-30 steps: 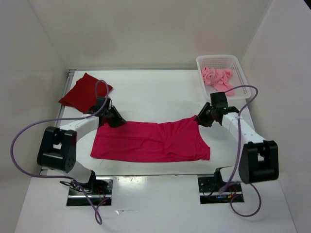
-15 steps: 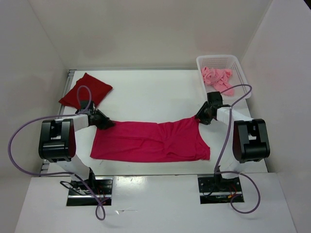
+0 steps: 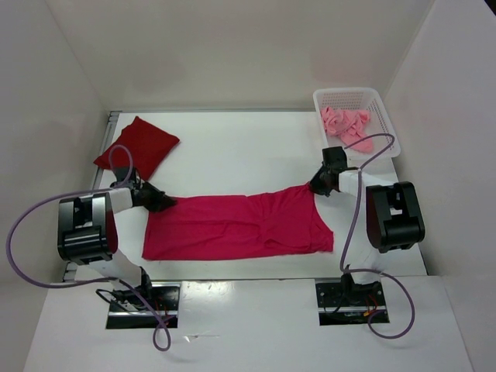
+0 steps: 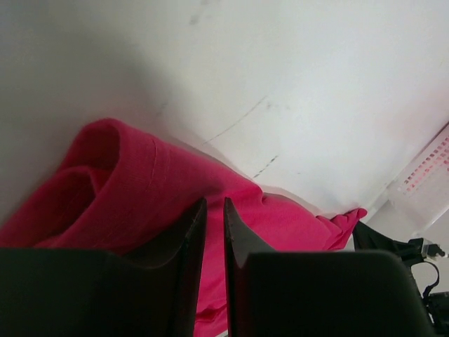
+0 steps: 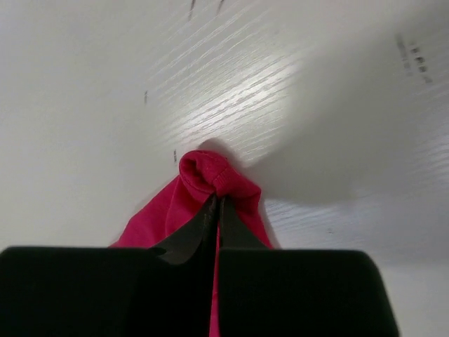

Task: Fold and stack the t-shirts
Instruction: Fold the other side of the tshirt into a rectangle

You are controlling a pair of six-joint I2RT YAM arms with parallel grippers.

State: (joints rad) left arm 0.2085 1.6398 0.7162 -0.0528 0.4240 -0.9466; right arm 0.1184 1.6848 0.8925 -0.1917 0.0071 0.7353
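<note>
Centre frame: magenta t-shirt (image 3: 240, 225) lying spread on table (image 3: 232, 147), upper right corner being pinched. Left end effector (image 3: 163, 203) shut and empty near left corner (cloth bunching beside jaws). Right end effector (image 5: 216, 202) clamping shut on small cloth nub.

Risk: thin right pinch slipping during lift, dropping corner and skewing fold.

Dark red t-shirt (image 3: 138, 147) sitting upper left. Salmon t-shirt (image 3: 347, 124) in basket (image 3: 349, 94), upper right.

No readable writing showing.

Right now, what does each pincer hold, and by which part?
The left pincer holds nothing; the right pincer holds the magenta shirt by its bunched far right corner.
</note>
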